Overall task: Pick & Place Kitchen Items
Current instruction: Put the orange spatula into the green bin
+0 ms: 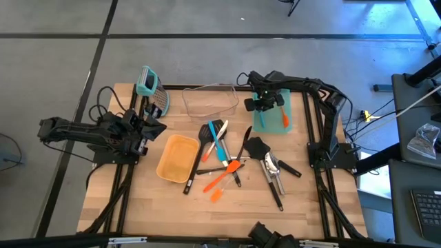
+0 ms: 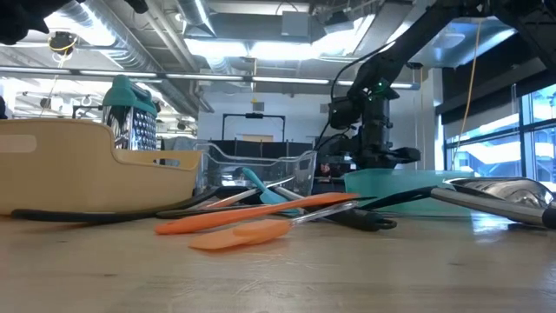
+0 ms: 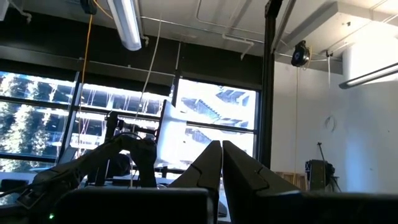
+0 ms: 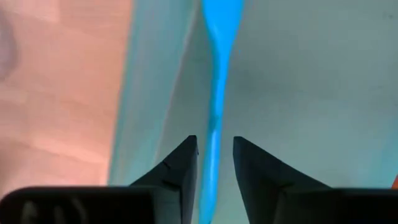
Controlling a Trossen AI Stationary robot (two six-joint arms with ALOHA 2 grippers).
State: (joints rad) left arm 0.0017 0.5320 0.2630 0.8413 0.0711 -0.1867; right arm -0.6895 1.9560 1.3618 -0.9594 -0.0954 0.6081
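The right gripper (image 1: 260, 105) hangs over the teal tray (image 1: 273, 124) at the far right of the wooden bench (image 1: 138, 207). In the right wrist view its jaws stand slightly apart, one on each side of the handle of a bright blue utensil (image 4: 216, 112) lying along the tray floor; whether the pads press on it cannot be told. An orange-handled utensil (image 1: 284, 116) also lies in the tray, near its right edge.

The left gripper (image 1: 153, 126) waits at the left side of the bench, beside the grater (image 1: 153, 93) with its teal handle. Its jaws are closed on nothing, and its wrist camera looks up into the room.

Between the two arms a clear plastic bin (image 1: 210, 102) sits at the far edge of the bench, and nothing can be made out inside it. Nearer the middle, a shallow tan tray (image 1: 178, 158) lies with its floor bare.

The remaining kitchen items are scattered on the bench to the right of the tan tray. A black spatula (image 1: 200, 155) lies with its long handle running beside that tray, and a teal spatula (image 1: 218, 141) crosses its head. Two orange spatulas (image 1: 222, 182) lie near the middle of the pile, one crossing over a thin dark handle. A black turner (image 1: 258, 147) sits further right, with a silver metal scoop (image 1: 273, 167) just beside it and more black handles fanned out towards the near edge. In the low view the orange spatulas lie foremost, with the teal tray and the right arm behind them.
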